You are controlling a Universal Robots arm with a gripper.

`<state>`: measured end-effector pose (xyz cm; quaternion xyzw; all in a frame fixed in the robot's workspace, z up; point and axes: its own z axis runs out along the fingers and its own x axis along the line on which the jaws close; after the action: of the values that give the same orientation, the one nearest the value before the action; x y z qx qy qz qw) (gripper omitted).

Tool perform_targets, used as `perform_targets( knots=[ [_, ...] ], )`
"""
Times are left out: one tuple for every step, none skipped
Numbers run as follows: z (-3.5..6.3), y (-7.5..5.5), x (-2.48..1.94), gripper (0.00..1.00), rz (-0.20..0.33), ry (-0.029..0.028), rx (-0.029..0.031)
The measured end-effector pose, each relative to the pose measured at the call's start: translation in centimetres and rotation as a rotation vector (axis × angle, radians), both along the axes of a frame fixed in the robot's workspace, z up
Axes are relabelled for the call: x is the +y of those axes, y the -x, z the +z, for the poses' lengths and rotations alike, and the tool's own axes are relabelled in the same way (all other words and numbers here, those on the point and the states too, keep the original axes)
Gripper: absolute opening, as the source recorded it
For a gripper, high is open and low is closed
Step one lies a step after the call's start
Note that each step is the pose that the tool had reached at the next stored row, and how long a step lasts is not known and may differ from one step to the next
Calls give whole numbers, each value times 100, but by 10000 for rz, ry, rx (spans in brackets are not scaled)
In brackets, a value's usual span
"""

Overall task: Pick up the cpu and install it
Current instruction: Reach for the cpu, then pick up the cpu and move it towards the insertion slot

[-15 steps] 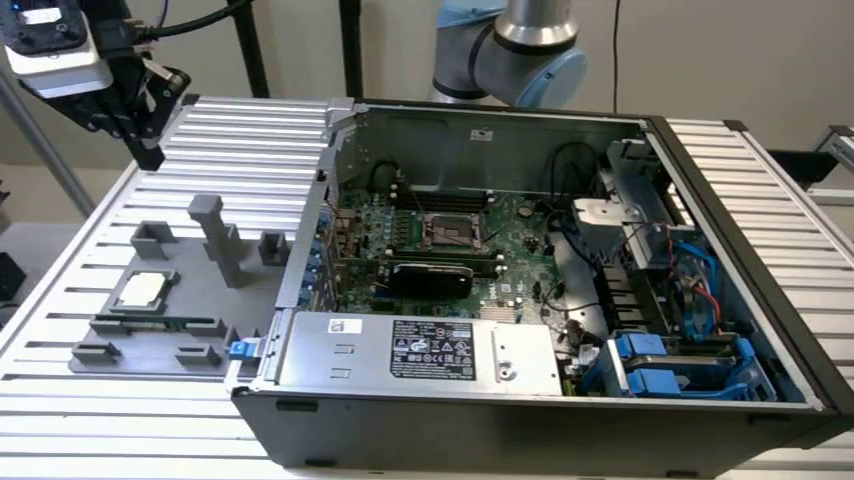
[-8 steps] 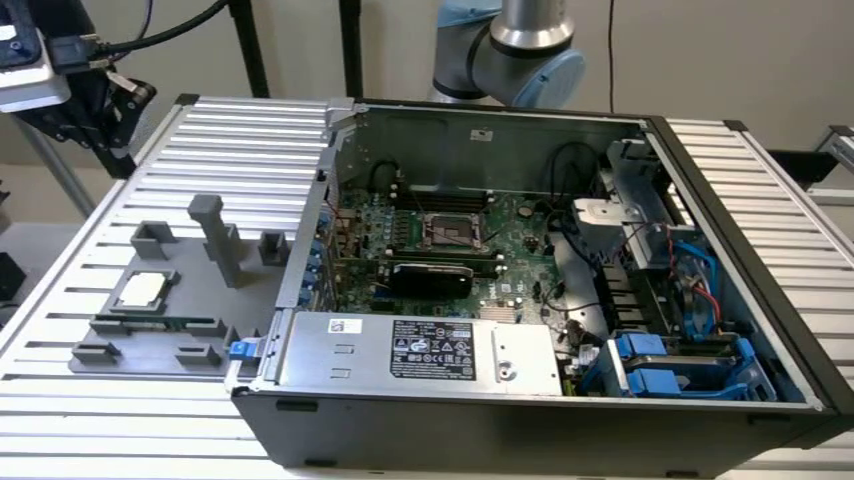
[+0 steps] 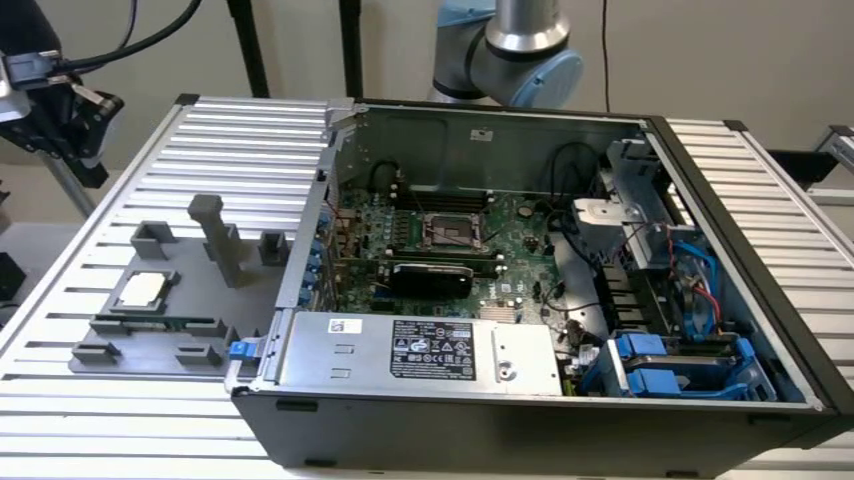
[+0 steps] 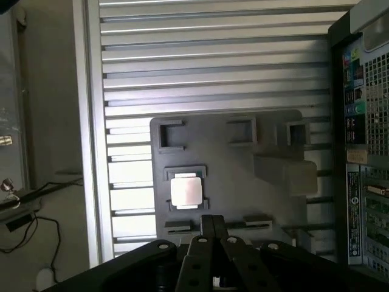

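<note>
cpu [image 3: 143,290] [image 4: 186,190] resting in grey tray [image 3: 187,262] [image 4: 234,176]
jaws clenched on nothing, apart from the cpu, which lies flat near the tray edge farthest from the computer case [image 3: 507,432].

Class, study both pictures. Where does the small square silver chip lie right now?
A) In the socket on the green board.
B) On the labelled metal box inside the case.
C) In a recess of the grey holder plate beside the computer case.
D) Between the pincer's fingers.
C: the chip lies in a recess of the grey holder plate, outside the computer case.
</note>
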<state>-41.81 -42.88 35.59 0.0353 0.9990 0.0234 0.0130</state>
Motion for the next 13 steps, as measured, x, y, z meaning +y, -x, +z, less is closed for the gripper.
perform_targets(
  knots=[
    [-11, 23, 0, 11, 0, 1, 1],
    [-18, 34, 0, 11, -1, 1, 0],
    [-19, 35, 0, 11, 1, 1, 0],
    [-19, 35, 0, 11, 1, 1, 1],
    [-19, 35, 0, 11, 1, 1, 1],
    [-19, 35, 0, 11, 1, 1, 1],
    [-18, 35, 0, 11, 1, 1, 1],
    [-19, 35, 0, 11, 0, 1, 1],
    [-18, 35, 0, 11, 0, 2, 1],
    [-19, 35, 0, 11, 1, 2, 1],
    [-19, 35, 0, 11, 0, 1, 0],
    [-19, 35, 0, 11, 0, 1, 1],
    [-19, 35, 0, 11, 0, 1, 0]
  ],
)
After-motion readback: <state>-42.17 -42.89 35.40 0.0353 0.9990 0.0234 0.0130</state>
